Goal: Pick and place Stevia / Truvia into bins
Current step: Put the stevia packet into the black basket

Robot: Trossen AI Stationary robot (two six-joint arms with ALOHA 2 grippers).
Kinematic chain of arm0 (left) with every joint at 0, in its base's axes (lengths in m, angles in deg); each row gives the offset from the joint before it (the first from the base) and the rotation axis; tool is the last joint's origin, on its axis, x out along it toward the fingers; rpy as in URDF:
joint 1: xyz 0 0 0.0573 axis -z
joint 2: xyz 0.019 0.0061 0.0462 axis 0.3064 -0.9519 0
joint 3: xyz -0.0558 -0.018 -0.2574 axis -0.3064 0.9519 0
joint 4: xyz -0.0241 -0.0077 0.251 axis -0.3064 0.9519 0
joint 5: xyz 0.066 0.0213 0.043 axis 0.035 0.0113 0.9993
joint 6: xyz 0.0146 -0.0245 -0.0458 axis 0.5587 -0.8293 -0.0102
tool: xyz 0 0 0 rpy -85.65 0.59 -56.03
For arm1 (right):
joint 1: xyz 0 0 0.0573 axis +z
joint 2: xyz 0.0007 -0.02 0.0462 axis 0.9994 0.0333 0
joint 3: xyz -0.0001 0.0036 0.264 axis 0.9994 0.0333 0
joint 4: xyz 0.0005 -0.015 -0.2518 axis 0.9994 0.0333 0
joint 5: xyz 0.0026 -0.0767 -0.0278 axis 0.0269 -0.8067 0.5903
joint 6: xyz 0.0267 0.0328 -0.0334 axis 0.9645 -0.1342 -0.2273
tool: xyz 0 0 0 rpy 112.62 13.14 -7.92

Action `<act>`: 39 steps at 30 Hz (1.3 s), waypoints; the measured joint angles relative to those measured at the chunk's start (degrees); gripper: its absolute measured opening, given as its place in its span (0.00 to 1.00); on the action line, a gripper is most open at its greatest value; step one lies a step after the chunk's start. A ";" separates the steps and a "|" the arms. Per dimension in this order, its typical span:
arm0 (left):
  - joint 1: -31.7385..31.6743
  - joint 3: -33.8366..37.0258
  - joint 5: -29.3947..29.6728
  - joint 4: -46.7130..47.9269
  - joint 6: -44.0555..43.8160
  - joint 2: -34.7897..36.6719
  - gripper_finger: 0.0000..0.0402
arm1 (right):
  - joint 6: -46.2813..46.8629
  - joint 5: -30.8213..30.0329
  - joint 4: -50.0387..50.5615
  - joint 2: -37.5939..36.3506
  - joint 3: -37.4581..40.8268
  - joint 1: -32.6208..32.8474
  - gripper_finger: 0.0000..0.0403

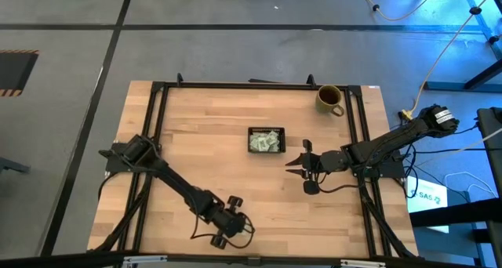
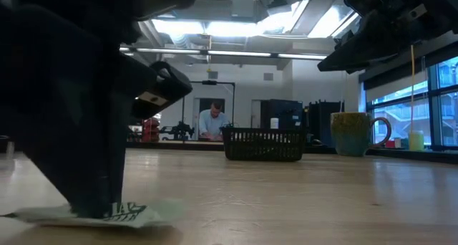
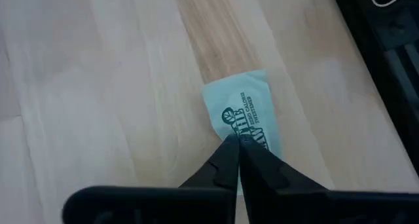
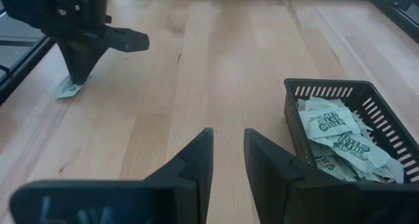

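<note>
Left gripper (image 3: 237, 145) pinched shut on one packet (image 3: 245, 112) lying flat on the table; right gripper (image 4: 228, 152) parted and empty beside the tray (image 4: 373, 106).

From above, the left gripper (image 1: 227, 221) sits low at the table's (image 1: 188, 127) near edge, well apart from the tray (image 1: 267, 130) at centre, which holds a heap of packets (image 1: 265, 143); the right gripper (image 1: 296, 162) hovers just beside the tray. At table height, the left fingers (image 2: 96, 195) press onto a packet (image 2: 129, 213); the tray (image 2: 263, 145) stands far behind. The right wrist view shows its fingers (image 4: 196, 160) slightly apart, gripping nothing, with the filled tray near them.
</note>
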 joint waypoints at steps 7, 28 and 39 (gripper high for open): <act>-1.64 0.66 0.48 2.18 3.23 3.49 0.01 | -0.10 0.01 0.02 0.00 0.00 0.00 0.22; -30.32 0.50 14.37 -8.20 22.58 14.78 0.01 | -2.64 -0.01 0.00 0.00 0.02 0.00 0.22; -38.73 0.42 6.01 -8.71 19.05 9.37 0.01 | -3.30 0.01 1.63 0.00 0.02 -0.02 0.22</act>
